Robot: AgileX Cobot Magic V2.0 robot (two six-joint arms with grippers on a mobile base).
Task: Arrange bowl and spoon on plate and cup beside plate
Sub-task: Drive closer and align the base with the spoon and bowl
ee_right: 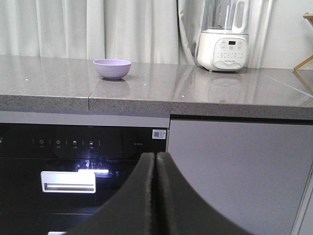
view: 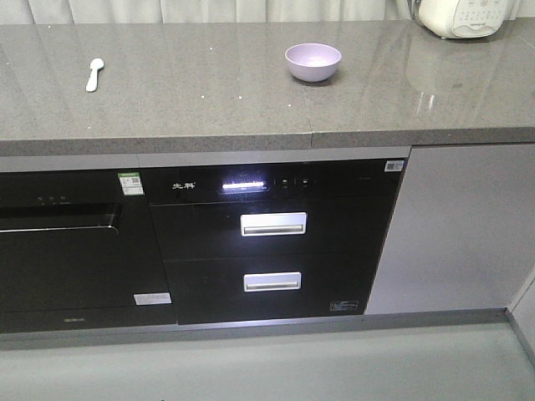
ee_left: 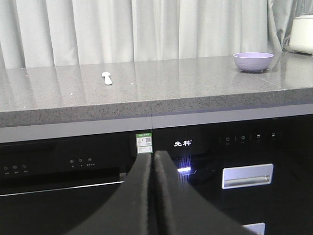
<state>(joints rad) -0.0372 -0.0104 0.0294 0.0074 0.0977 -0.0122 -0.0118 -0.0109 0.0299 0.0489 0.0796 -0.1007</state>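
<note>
The lavender bowl [view: 313, 62] [ee_left: 253, 61] [ee_right: 112, 68] sits upright on the grey counter, right of the middle. Far to its left lies the pale spoon [view: 94, 73] [ee_left: 106, 78], head pointing away from the front edge. The plate and the cup are out of view. My left gripper [ee_left: 152, 152] is shut on nothing, held in front of the counter's edge, higher than the countertop. My right gripper [ee_right: 156, 154] is shut and empty too, at the same height, in front of the seam between appliance and cabinet. Neither gripper shows in the front view.
A white blender [ee_right: 226, 35] [view: 464, 17] stands at the counter's back right. Curtains hang behind the counter. Below the countertop [view: 209, 109] are black built-in appliances with drawer handles [view: 273, 224] and a grey cabinet door [view: 460, 225]. A wooden stand [ee_right: 307, 58] pokes in at far right.
</note>
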